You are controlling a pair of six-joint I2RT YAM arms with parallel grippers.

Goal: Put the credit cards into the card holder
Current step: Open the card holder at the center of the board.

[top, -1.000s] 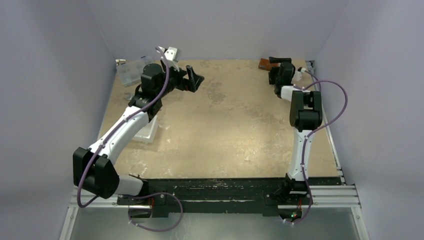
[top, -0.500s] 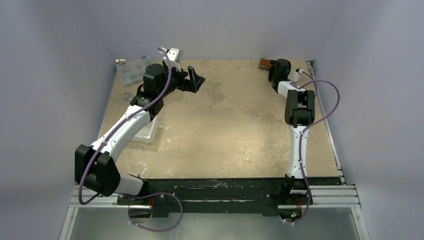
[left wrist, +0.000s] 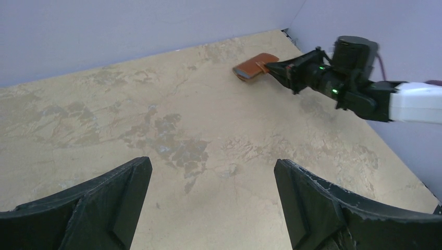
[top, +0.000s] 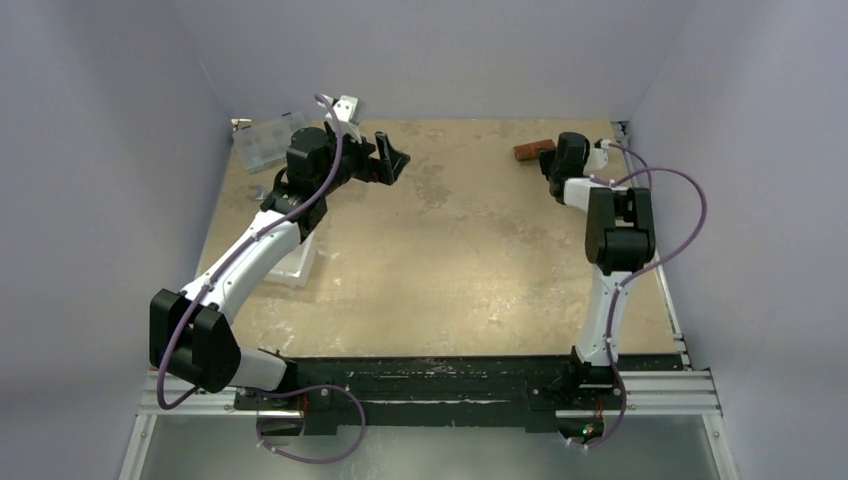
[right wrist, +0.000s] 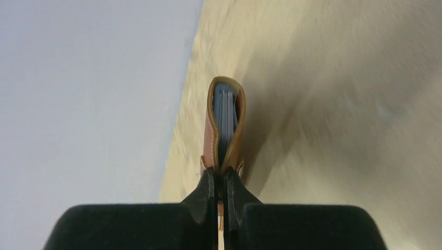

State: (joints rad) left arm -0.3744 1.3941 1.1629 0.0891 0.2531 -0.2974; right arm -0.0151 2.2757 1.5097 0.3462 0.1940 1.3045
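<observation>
The mottled tan table bears a white rectangular tray beneath the left arm and a clear compartmented box at its far left corner. Near the far right corner, the folded brown leather card holder, with layered grey-blue slot edges showing inside, is pinched tight by the right gripper. The left gripper gapes wide, holding nothing.

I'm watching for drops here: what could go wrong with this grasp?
1. The right fingers pinch only one end of the card holder, so it could twist or slip out.
2. The holder is folded shut; no card can go in until it is opened, and the left fingers hang open well away from it.
</observation>
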